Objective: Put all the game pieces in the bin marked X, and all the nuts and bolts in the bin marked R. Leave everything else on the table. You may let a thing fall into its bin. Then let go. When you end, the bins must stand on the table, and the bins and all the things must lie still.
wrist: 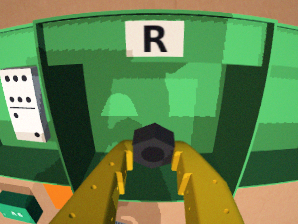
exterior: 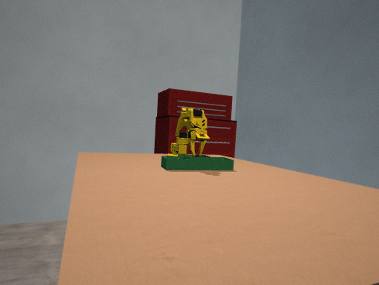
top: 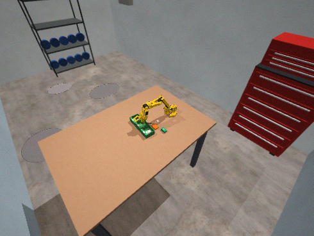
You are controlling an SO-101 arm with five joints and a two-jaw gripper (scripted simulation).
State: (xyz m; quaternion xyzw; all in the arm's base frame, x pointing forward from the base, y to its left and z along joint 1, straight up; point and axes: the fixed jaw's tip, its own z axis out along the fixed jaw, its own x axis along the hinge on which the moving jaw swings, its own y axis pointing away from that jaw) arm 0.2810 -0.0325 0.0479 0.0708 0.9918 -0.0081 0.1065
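My gripper [wrist: 153,157] is shut on a black hex nut [wrist: 153,147] and holds it over the near edge of the green bin marked R [wrist: 154,106]. That bin's floor looks empty. A white domino [wrist: 25,104] lies in the bin to its left. The row of green bins [top: 141,125] shows in the top view with my arm [top: 145,110] bent down over it, and in the exterior view [exterior: 197,163] with the gripper [exterior: 196,149] just above it.
An orange block [wrist: 59,195] and a green block [wrist: 19,204] lie on the table near the bins; they also show in the top view as the orange block [top: 155,127] and the green block [top: 163,129]. A third bin [wrist: 278,96] stands to the right.
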